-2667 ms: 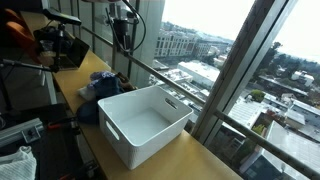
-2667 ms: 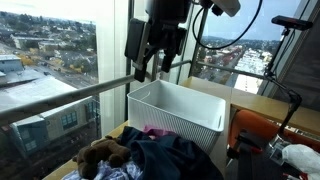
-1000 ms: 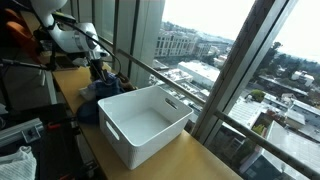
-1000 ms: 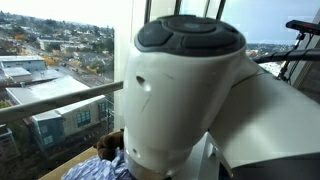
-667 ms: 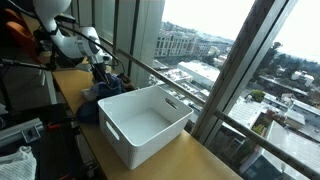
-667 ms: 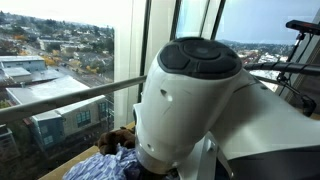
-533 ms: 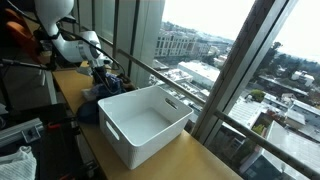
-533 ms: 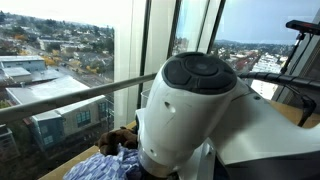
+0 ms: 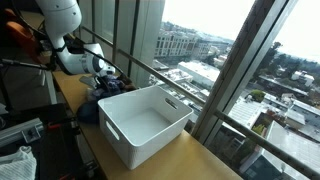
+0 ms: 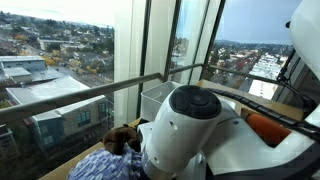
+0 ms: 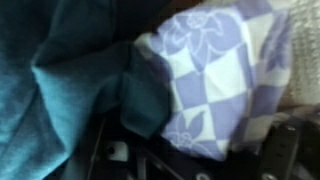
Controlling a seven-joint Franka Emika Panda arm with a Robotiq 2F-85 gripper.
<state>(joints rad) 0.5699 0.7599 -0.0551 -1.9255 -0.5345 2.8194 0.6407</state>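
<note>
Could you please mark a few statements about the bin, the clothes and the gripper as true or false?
1. The white bin has nothing in it. True.
2. The gripper hangs over the bin. False: it is down at the pile of clothes beside the bin.
3. The wrist view shows a purple-and-white checked cloth with a flower print. True.
4. The fabric next to it in the wrist view is bright red. False: it is a dark teal cloth.
5. The brown plush toy lies inside the bin. False: it rests among the clothes by the window, outside the bin.
</note>
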